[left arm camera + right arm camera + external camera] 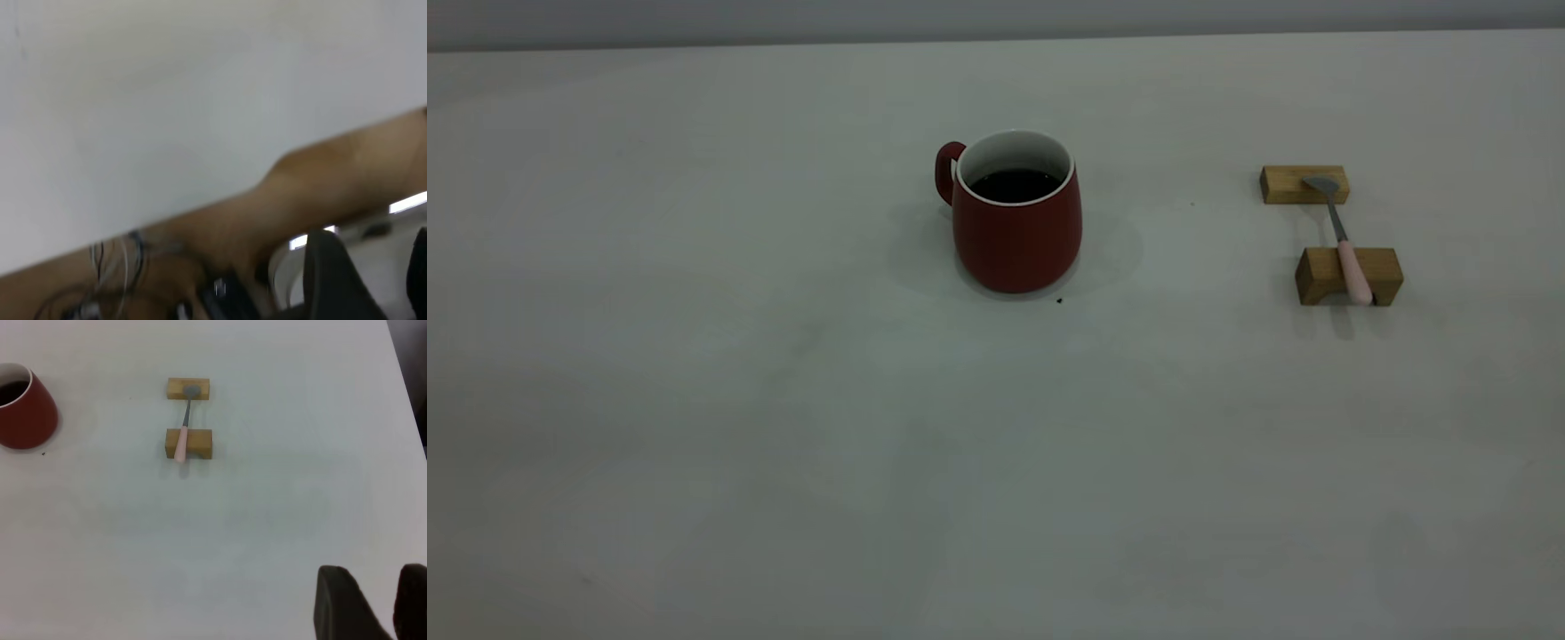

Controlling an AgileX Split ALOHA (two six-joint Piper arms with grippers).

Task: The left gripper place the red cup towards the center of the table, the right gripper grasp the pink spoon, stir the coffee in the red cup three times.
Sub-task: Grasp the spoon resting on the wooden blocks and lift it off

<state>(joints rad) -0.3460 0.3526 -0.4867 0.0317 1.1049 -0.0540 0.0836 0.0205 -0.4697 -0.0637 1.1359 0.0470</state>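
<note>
One red cup (1016,218) stands upright near the middle of the table (694,400), its loop handle turned to the exterior view's left and dark coffee (1015,185) showing inside the white rim. To its right, well apart, lie two tan wooden blocks (1348,276), one farther back than the other, and a single pink spoon (1343,244) bridges them: the grey bowl rests on the far block, the pale pink handle on the near one. Neither arm appears in the exterior view. The left gripper (363,283) shows only in its own wrist view, beyond the table's edge, and it is partly open. The right gripper (367,607) hangs with its fingers spread, empty, well apart from the spoon and farther still from the cup.
</note>
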